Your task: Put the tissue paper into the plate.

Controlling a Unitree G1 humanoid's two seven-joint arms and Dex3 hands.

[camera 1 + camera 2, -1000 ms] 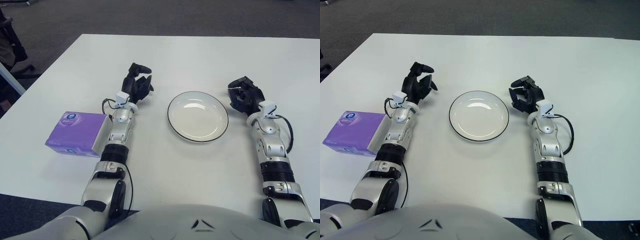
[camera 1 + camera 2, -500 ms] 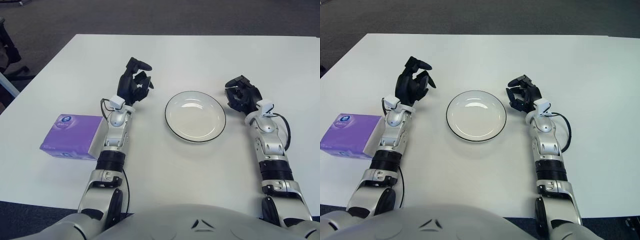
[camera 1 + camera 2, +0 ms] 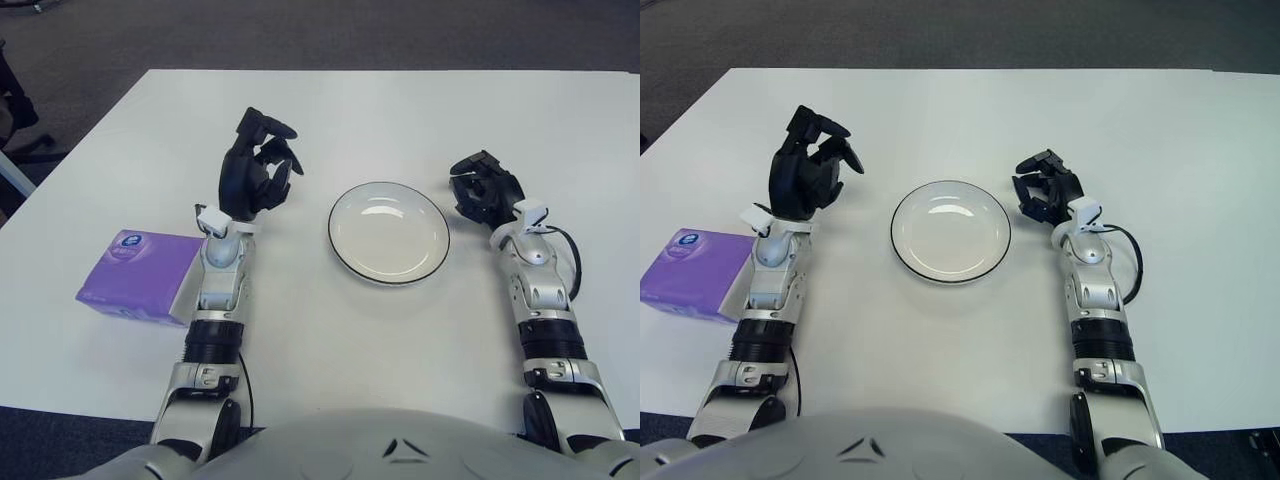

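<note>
Left hand [image 3: 255, 177] raised since earlier; forearm hides tissue pack [image 3: 133, 278] edge.

A white table [image 3: 330, 110] fills most of the view, its top plain and evenly lit, with a faint sheen of soft overhead light. Its far edge runs straight across the upper part of the scene, and its left edge slants down toward the near corner. Beyond it lies a dark grey carpet floor [image 3: 300, 35]. At the far left edge, part of a dark chair base [image 3: 18, 110] shows on the carpet.
</note>
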